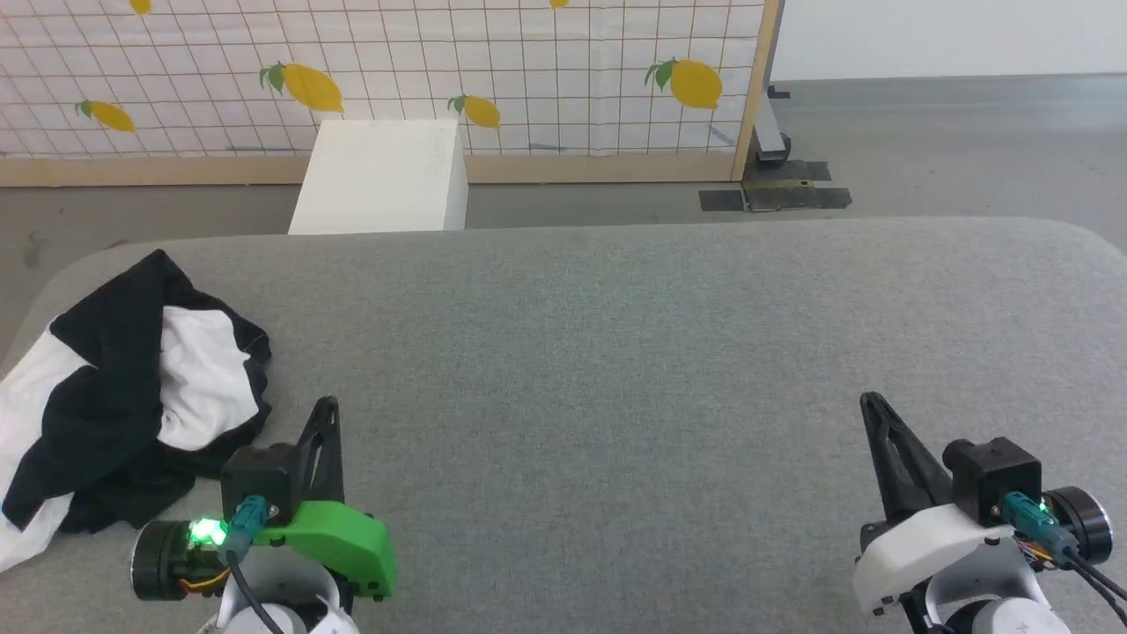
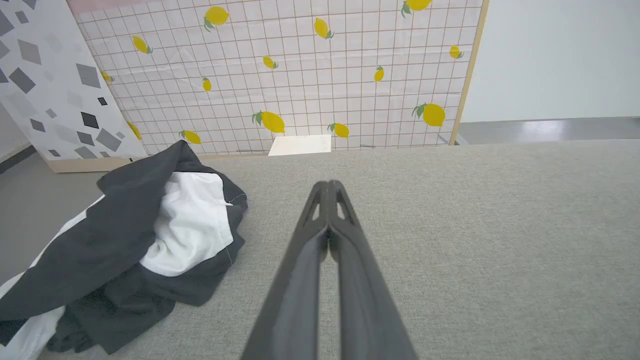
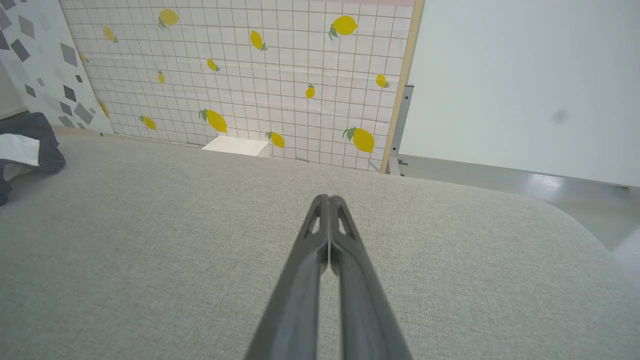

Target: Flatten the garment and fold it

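The garment [image 1: 123, 396], a white shirt with black sleeves, lies crumpled in a heap at the left end of the grey table [image 1: 616, 352]. In the left wrist view the garment [image 2: 140, 245] sits left of my fingers, apart from them. My left gripper [image 1: 327, 407] is shut and empty, just right of the heap near the front edge. Far to the right, my right gripper [image 1: 872, 403] is shut with nothing in it. A corner of the garment [image 3: 25, 147] shows at the left edge of the right wrist view. Both grippers [image 2: 328, 186] [image 3: 328, 199] show their fingers pressed together.
A white box [image 1: 383, 176] stands on the floor behind the table. Behind it runs a lemon-print grid screen [image 1: 528, 79] with a wooden frame. A metal stand foot [image 1: 775, 150] sits at the screen's right end. The table's corners are rounded.
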{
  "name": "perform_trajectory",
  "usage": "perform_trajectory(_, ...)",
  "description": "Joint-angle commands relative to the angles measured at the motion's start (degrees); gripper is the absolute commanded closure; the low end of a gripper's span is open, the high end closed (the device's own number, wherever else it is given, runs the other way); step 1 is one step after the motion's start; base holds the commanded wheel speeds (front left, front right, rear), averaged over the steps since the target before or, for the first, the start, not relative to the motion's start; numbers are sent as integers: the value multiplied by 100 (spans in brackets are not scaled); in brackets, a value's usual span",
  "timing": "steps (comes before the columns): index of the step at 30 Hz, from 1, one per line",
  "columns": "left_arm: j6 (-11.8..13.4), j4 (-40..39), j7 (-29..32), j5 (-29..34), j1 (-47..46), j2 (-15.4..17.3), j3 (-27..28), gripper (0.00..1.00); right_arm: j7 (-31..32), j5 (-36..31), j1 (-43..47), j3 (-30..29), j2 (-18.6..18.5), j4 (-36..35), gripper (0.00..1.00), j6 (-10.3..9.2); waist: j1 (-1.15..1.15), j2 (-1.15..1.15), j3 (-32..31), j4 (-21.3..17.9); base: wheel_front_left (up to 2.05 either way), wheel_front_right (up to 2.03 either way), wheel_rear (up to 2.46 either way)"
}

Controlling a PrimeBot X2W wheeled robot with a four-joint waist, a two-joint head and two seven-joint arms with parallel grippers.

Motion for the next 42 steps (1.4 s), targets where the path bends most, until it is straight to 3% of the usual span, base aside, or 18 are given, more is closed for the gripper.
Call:
perform_trajectory(1,38,-14,7,59,63,-26,21,100,-1,-37,-95,8,4,-28,100,-11,0,0,0,0,0,0,0)
perform_trajectory(18,38,-14,7,59,63,-26,21,100,-1,-37,-95,8,4,-28,100,-11,0,0,0,0,0,0,0)
perform_trajectory(19,0,0,0,0,0,0,1,0,0,2,0,1,0,0,0,0,0,0,0,0,0,0,0)
perform_trajectory(30,62,56,-84,-64,-24,0,-74,0,-69,56,-2,-29,-1,37,0,-1,0,0,-7,46,0,0,0)
perform_trajectory(42,182,156,-239,-188,-34,21,-111,0,-174,129,-19,-18,0,91,0,-2,0,0,-26,488,0,0,0)
